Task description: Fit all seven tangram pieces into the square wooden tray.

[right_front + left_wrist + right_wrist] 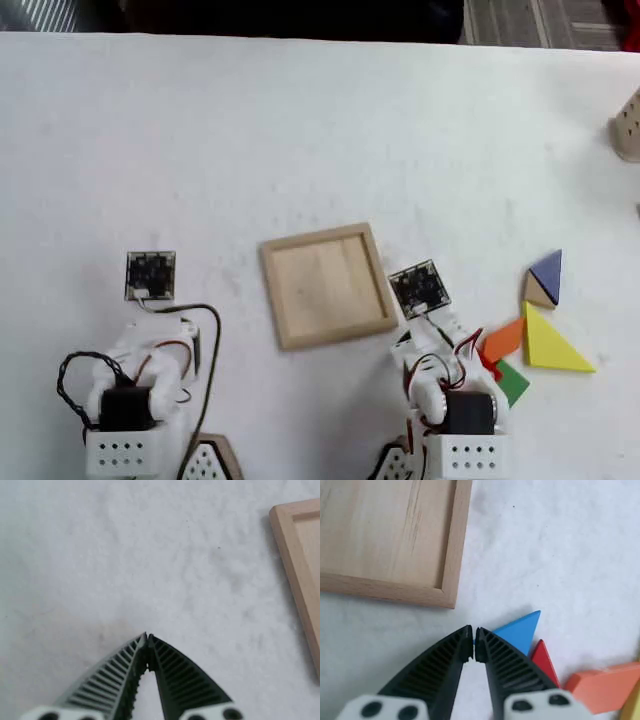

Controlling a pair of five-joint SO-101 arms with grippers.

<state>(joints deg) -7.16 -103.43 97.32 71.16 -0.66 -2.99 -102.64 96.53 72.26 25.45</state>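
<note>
The square wooden tray [315, 237] sits empty on the worktop [300, 120], tangram pieces [552, 342] clustered to its right. Left tool [148, 636] and right tool [474, 630] are both closed, empty. Best open the right tool wide, then straddle the blue triangle [517, 630] squarely.

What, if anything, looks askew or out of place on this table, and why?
The wooden tray sits skewed, its sides not square with the table edge. The orange piece, red piece and green piece lie bunched together close against the right arm.

Robotics lab bench: white table [320, 130], left arm [135, 385], right arm [450, 395] mounted.
</note>
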